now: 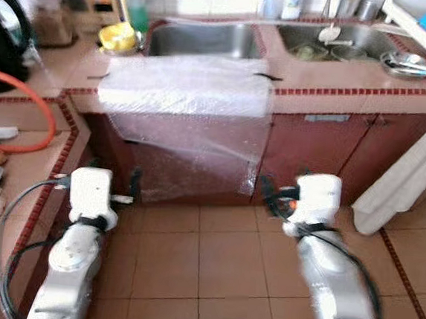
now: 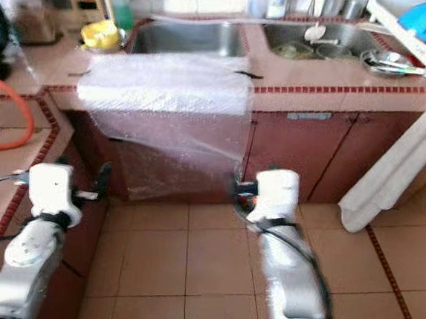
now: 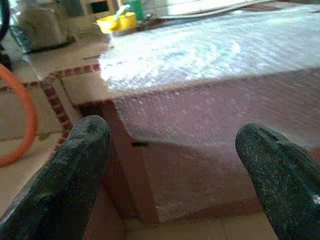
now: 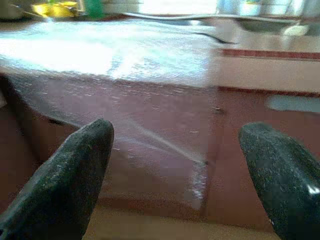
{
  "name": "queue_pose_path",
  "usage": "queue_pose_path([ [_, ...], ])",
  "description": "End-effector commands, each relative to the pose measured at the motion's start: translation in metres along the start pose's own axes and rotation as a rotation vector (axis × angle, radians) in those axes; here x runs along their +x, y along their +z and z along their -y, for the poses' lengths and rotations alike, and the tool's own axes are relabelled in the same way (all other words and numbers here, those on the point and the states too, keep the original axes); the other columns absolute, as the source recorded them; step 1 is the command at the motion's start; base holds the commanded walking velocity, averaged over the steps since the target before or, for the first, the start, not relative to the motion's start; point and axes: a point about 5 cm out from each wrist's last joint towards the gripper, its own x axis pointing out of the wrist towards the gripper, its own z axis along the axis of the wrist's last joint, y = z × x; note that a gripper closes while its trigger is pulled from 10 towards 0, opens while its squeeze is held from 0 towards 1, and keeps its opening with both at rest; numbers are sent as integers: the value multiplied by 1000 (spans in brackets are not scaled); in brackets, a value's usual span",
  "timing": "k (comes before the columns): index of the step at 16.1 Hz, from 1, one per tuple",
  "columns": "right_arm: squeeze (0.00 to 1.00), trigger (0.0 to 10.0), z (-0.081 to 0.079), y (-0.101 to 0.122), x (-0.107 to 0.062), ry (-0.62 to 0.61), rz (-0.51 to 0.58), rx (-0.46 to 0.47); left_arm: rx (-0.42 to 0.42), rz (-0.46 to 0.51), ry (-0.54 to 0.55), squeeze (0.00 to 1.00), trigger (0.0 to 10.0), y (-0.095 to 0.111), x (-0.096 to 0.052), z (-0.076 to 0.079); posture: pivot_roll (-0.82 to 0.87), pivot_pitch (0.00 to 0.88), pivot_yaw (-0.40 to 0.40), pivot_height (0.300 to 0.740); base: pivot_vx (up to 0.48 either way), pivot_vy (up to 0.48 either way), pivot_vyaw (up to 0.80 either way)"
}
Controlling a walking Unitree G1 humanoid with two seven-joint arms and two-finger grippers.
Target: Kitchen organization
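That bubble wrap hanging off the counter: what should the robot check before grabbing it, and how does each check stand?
1. Bubble wrap within view, draped over the counter edge: ok.
2. Left gripper open: ok.
3. Right gripper open: ok.
4. Both grippers facing the sheet, nothing between: ok.
5. Grippers touching the sheet: not ok, both held short of it.
6. Sheet free of anything pinning it on top: cannot tell.

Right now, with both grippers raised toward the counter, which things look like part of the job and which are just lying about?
Likely part of the job:
- bubble wrap sheet draped over the counter edge
- left gripper, open, facing it
- right gripper, open, facing it

Just lying about:
- yellow bowl
- orange hose
- dishes in the right sink basin
- white cloth
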Motion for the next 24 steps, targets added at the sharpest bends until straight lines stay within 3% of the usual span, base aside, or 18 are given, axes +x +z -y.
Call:
queue_pose_path([
  [1,0,10000,7,3,-1,-16,13,-19,6,5,-5,0,10000,2,1,2,-132,114,70,740,337,0,0],
  [24,0,10000,8,4,-5,-30,30,-43,-2,7,-35,0,10000,1,3,9,-155,120,88,740,332,0,0],
])
